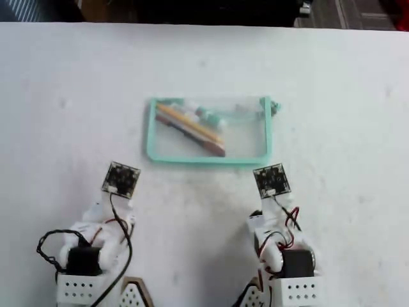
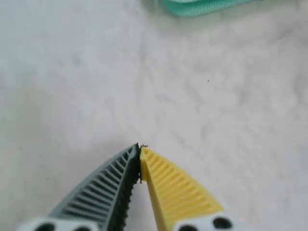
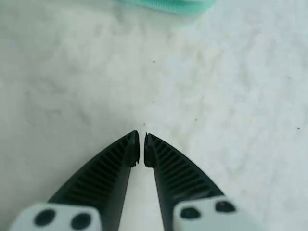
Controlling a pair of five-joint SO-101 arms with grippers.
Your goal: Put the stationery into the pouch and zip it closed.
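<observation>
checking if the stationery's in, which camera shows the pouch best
The high view: the whole pouch lies flat on the table, with the stationery visible through its clear side. Each wrist view catches a teal strip of its edge.

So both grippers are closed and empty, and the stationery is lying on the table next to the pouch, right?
Not quite: the high view shows the stationery inside the pouch, not beside it. The left gripper and right gripper are closed and empty.

Bright even light, faint soft shadows
</observation>
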